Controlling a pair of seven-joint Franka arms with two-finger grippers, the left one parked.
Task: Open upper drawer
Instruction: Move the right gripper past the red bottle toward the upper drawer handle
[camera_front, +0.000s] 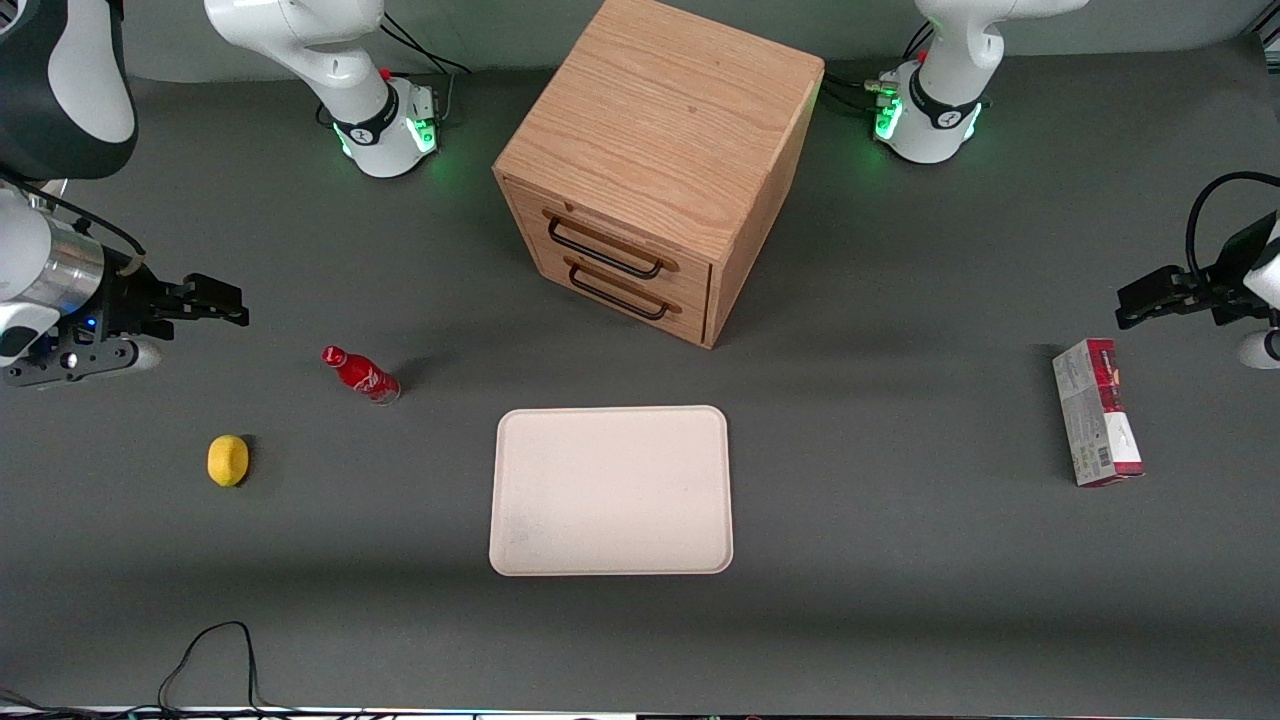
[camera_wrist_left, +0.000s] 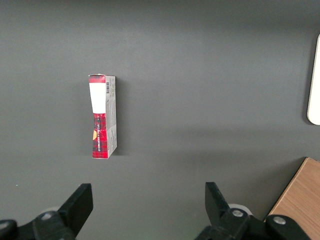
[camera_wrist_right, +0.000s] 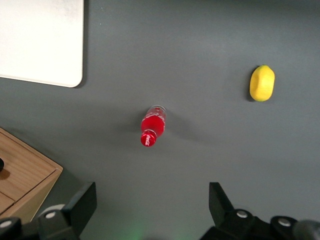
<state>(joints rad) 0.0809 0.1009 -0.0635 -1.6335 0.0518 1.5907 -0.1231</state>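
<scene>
the gripper (camera_front: 225, 305), fingers spread and empty, hangs near the table's edge; next, reach the upper drawer (camera_front: 608, 245) handle.

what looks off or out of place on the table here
Nothing is spilled or damaged. The cabinet sits skewed to the table edge, its upper drawer shut. The pincer hangs open toward the working arm's end, above the upright red bottle.
</scene>
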